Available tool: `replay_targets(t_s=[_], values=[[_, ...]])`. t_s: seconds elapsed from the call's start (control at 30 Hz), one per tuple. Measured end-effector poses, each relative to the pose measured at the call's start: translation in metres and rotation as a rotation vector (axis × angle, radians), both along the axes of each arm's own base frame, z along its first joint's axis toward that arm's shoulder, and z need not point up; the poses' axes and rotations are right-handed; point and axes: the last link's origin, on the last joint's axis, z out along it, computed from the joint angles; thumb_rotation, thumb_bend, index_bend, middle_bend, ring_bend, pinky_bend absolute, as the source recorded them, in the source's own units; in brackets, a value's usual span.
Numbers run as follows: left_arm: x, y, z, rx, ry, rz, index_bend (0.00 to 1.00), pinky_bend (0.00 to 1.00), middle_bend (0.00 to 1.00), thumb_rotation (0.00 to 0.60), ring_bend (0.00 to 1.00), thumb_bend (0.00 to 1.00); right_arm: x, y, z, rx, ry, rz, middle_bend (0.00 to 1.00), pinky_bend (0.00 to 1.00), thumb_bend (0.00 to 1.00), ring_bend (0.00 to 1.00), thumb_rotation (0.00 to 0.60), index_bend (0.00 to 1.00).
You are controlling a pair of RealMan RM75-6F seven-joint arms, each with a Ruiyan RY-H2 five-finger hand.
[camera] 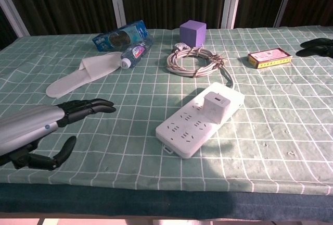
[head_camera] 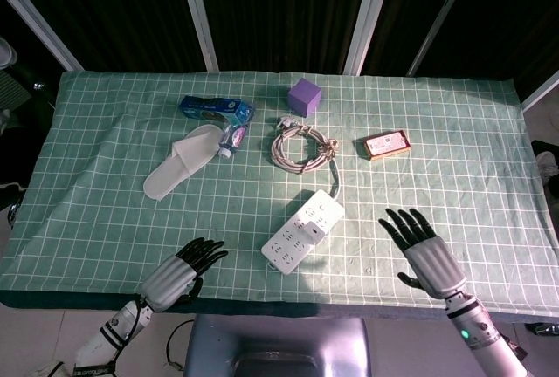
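Low at the bottom left of the head view, left hand (head_camera: 179, 268) over the near table edge, fingers stretched out and apart, holding nothing. Same hand large at the lower left of the chest view, dark fingers (camera: 86, 107) extended toward frame centre, thumb hanging below, nothing between them. At the bottom right of the head view, right hand (head_camera: 424, 249) flat and spread above the green checked cloth (head_camera: 105, 220), empty too; in the chest view only its dark fingertips (camera: 317, 46) visible at the right edge.

Between the two hands, near frame centre, white power strip (head_camera: 304, 230) lying diagonally, apart from both hands. Shown by both views: a white adapter block (camera: 216, 104) plugged into the strip's far end. From that end, grey cable running up to a coiled bundle (head_camera: 300, 147) just above centre.

Left of centre, white slipper (head_camera: 182, 161) lying toe toward the upper right, a small plastic bottle (head_camera: 234, 137) touching its toe end. Just beyond, blue packet (head_camera: 213, 108); contents too small to tell. Right of the coil, orange box (head_camera: 387, 144), closed. Farthest, upper centre, purple cube (head_camera: 306, 96) near the far table edge.
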Motion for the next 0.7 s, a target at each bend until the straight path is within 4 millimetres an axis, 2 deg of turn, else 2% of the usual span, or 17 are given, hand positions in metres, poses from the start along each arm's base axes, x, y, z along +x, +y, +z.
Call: replay_targets(t_s=[0.2,0.43,0.7], values=[[0.027,0.012,-0.039,-0.017,-0.011,-0.010,0.00,0.07,0.00,0.600,0.00,0.84,0.027,-0.021,-0.026,0.073,0.021,0.044,0.00,0.00,0.16,0.00,0.600,0.00],[0.059,0.020,-0.074,-0.020,-0.031,-0.051,0.00,0.06,0.00,0.600,0.00,0.85,0.049,-0.042,-0.051,0.125,0.015,0.036,0.00,0.00,0.16,0.00,0.600,0.00],[0.087,0.019,-0.107,-0.031,-0.013,-0.124,0.00,0.06,0.00,0.600,0.00,0.85,0.063,-0.058,-0.065,0.139,0.017,0.051,0.00,0.00,0.16,0.00,0.600,0.00]])
